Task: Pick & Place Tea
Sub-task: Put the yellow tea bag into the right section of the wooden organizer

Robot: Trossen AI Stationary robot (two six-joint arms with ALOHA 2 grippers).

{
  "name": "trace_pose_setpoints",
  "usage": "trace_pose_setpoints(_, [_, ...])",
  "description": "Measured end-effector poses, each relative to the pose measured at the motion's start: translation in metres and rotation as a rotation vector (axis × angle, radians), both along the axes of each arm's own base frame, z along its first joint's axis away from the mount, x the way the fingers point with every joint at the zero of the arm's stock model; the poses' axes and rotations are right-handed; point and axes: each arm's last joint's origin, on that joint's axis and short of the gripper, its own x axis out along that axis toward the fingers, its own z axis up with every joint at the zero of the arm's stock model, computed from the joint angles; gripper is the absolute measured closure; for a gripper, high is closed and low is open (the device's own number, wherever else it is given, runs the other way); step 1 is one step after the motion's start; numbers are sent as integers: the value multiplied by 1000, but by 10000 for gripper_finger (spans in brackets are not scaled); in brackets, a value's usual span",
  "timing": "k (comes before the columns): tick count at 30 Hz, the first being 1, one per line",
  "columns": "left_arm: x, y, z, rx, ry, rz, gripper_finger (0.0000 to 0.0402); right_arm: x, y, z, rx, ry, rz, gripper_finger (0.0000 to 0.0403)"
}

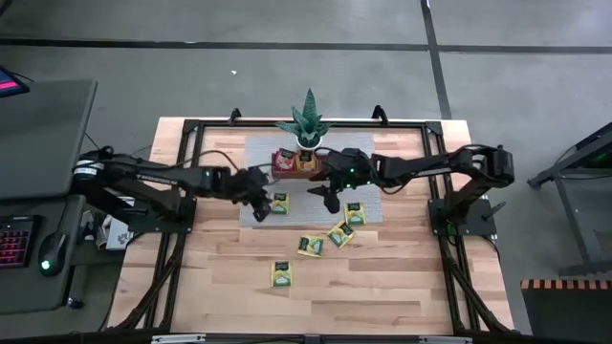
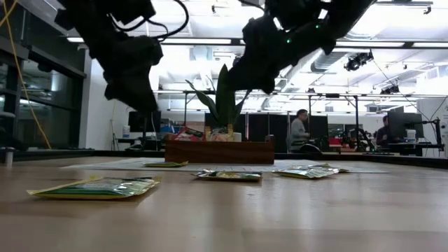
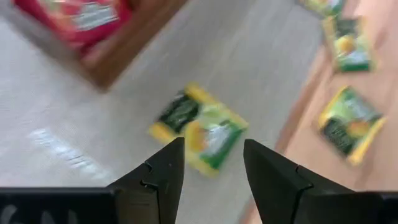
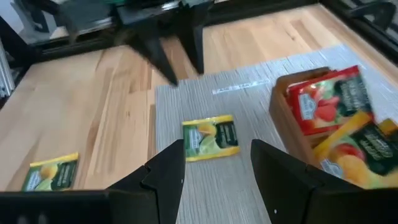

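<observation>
I'm over a light wooden table [image 1: 382,287] with a grey mat [image 1: 368,162] laid across its far half. On that mat sits the brown wooden tray [image 1: 296,164], already holding a red packet [image 4: 323,99] and an orange packet [image 4: 354,152], and the spiky potted plant [image 1: 306,122] stands just behind it.

Both arms reach in towards the middle. My left gripper [image 3: 208,165] hangs above the mat with its fingers partly open and nothing between them. My right gripper [image 4: 217,165] hovers close by, also parted and empty.

The target, I reckon, is the yellow-green tea packet [image 1: 279,203] lying flat on the mat just in front of the tray, right under both sets of fingers. Three more green packets [image 1: 325,239] are scattered on bare wood nearer the table's front edge, and another lies on the mat's right side.

To do this well, I'd commit one arm only and pull the other clear, as they're crowding each other. The packet is thin and flat, so I'd come straight down, fingertips touching the mat either side, and pinch an edge gently.
</observation>
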Motion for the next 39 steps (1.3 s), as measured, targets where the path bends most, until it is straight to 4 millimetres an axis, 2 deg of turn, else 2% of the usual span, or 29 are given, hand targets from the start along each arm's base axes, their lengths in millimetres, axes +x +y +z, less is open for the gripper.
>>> trace_pose_setpoints(4, [8, -15, -21, -23, -3, 55, 238, 9, 4, -14, 4, 9, 15, 224])
trace_pose_setpoints(9, [19, -24, -38, 13, 17, 132, 238, 18, 6, -30, 50, 7, 27, 224])
trace_pose_setpoints(13, [30, -26, -55, 1, 29, 137, 238, 24, 8, -39, 64, -6, 43, 224])
trace_pose_setpoints(20, [37, -26, -82, -22, 92, 238, 238, 27, 10, -48, 65, 6, 48, 224])
trace_pose_setpoints(30, [37, -31, -97, 5, 149, 264, 238, 29, 10, -49, 92, -6, 40, 224])
trace_pose_setpoints(39, [32, -47, -100, 110, 207, 152, 238, 29, 10, -50, 129, 1, 15, 224])
